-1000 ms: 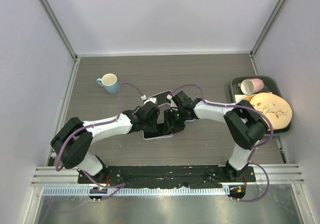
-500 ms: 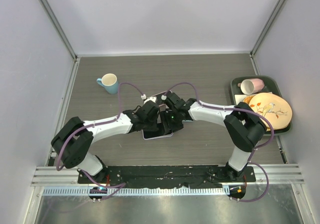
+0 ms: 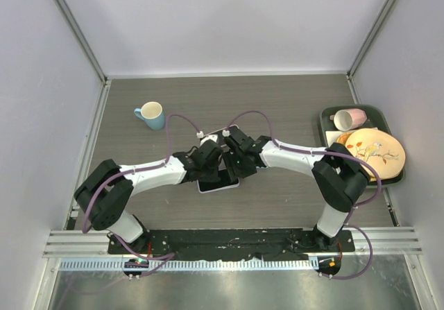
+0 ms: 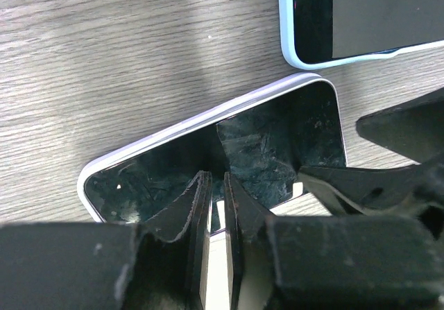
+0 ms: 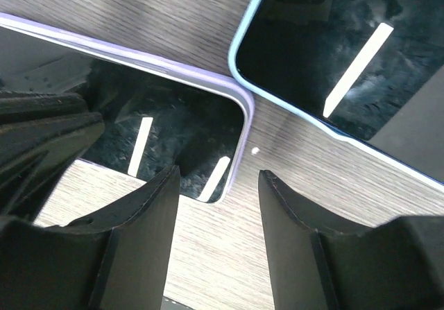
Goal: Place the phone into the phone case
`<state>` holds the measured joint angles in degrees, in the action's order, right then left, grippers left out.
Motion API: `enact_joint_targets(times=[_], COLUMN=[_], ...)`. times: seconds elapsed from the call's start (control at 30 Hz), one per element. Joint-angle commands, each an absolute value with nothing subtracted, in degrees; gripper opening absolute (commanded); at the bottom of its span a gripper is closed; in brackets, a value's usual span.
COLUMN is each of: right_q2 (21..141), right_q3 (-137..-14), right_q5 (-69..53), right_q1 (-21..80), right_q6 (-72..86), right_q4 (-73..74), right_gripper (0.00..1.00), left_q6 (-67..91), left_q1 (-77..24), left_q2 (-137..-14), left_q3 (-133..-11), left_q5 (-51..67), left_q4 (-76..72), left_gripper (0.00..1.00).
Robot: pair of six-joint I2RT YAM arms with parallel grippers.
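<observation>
The phone (image 3: 218, 185), black glass with a lavender edge, lies flat on the wooden table, mostly under both wrists. My left gripper (image 4: 217, 178) hovers over its screen (image 4: 277, 136), fingers almost together with only a thin slit and nothing between them. My right gripper (image 5: 218, 175) is open, its fingers astride the phone's corner (image 5: 173, 123) above the table. The phone case (image 4: 361, 19), rimmed in light blue with a dark glossy inside, lies just beyond the phone and touches it (image 5: 333, 46) at the corner; only a sliver of the case (image 3: 225, 130) shows from above.
A teal mug (image 3: 150, 114) stands at the back left. A dark tray (image 3: 326, 119) at the right edge holds a pink cup (image 3: 349, 118) and a patterned plate (image 3: 376, 152). Walls enclose the table on three sides.
My right gripper has turned, close beside the left one over the phone. The left fingers have drawn closer together. Phone and case stay put.
</observation>
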<state>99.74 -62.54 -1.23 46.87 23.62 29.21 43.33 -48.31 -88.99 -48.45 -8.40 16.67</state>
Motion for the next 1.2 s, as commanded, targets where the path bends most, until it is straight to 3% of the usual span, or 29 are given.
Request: enact_joint_targets(times=[0.0,0.37,0.53,0.7,0.83,1.1,1.17], right_q2=[94.7,82.9,80.8,82.0,84.9,92.6,94.0], right_q3=[-63.7,-59.7,-55.6,-49.9,-48.6,-48.8,-49.2], right_q5=[3.8,5.1,-6.2,-21.6,-25.4,-25.8,-22.5], right_q1=[46.7,46.0,41.9,35.3,34.0,33.9,34.0], right_q6=[21.4,22.5,22.8,23.8,24.2,26.3,26.0], right_q4=[31.7,28.3,24.6,17.0,13.9,9.3,10.4], right_gripper=[0.54,0.54,0.53,0.51,0.50,0.46,0.40], left_q6=[43.7,43.3,43.2,43.4,44.1,44.4,44.4], left_q1=[-48.5,-48.5,-48.5,-48.4,-48.4,-48.5,-48.5], left_q2=[-90.2,-89.1,-87.4,-86.3,-85.3,-84.7,-84.7], left_q3=[-48.6,-48.9,-48.6,-47.7,-46.1,-45.7,-45.8], left_q5=[-10.4,-10.2,-10.7,-10.5,-9.2,-9.3,-9.4], left_q4=[19.9,20.4,20.9,20.7,18.9,18.9,18.9], left_gripper=[0.17,0.16,0.16,0.16,0.16,0.15,0.15])
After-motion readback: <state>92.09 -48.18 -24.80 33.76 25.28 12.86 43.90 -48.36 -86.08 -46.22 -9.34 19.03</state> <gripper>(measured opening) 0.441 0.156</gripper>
